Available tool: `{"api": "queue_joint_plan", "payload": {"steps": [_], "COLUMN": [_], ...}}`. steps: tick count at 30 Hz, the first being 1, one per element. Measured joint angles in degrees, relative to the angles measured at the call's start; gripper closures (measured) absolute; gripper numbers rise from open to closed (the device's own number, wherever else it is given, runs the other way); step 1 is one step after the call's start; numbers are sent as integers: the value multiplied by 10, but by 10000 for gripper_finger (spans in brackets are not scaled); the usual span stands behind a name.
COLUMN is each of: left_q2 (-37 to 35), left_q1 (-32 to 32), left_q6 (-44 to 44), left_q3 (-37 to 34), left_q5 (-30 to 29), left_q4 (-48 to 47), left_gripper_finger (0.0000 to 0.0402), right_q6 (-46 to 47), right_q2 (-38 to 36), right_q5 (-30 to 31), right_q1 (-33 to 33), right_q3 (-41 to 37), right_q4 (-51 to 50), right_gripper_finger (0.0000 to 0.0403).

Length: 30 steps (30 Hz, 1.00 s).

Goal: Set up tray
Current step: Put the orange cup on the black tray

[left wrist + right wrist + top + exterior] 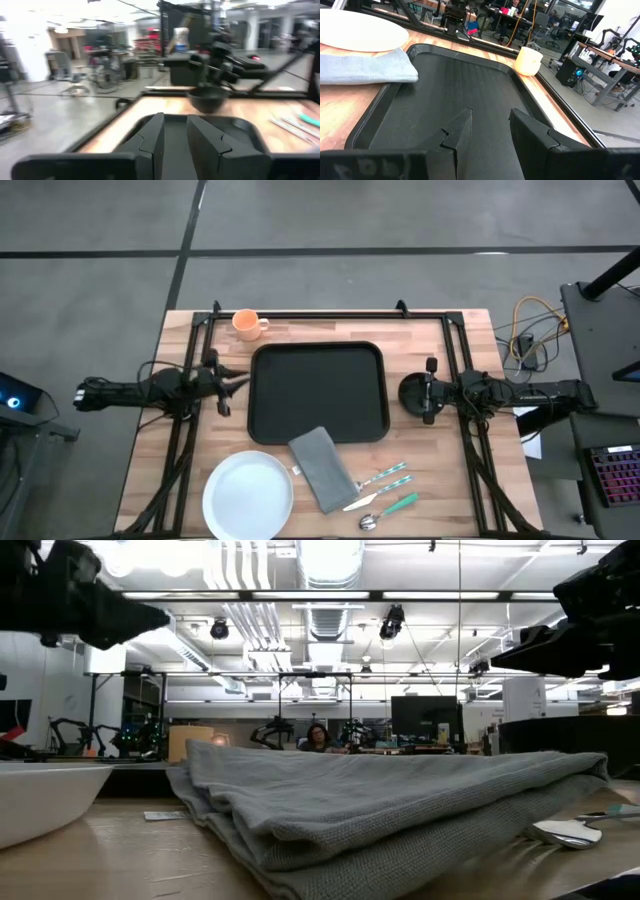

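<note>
Wooden planks make up your bench [190, 430], set on a grey floor, and you should read the overhead frame from left to right. At centre left, your left end effector [232, 380] hovers just off the tray's left edge with its fingers spread a little apart, holding nothing. Above it, at upper centre-left, an orange mug [246, 324] stands near the bench's far edge. At lower left lies the white plate [249, 492], and the grey napkin [322, 468] beside it overlaps the tray's lower rim. The tray [318, 392] itself sits mid-frame, empty but for that napkin corner. Expect it to be stiff, light and rather slick, so a pinch on the raised rim is your best hold; the flat floor offers nothing to grip. Free the napkin first, or it may drag along. Cutlery [385, 490] lies at lower centre-right, well clear of the tray's rim. At centre right, your right end effector [432, 391] waits just past the tray's right edge, fingers parted and empty.
</note>
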Motion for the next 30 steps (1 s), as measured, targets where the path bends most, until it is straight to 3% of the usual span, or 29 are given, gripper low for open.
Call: {"api": "queue_joint_plan", "payload": {"steps": [16,26,30], "left_q2": [0,0,0], "left_q1": [0,0,0], "left_q6": [36,26,25], "left_q3": [29,32,32], "left_q5": [-4,-15,-46], "left_q4": [-4,2,29], "left_gripper_finger": [334,217,189], "right_q6": [0,0,0], "right_q2": [0,0,0], "right_q5": [0,0,0], "right_q1": [0,0,0], "right_q3": [0,0,0], "right_q4": [0,0,0], "right_gripper_finger": [280,280,280]}}
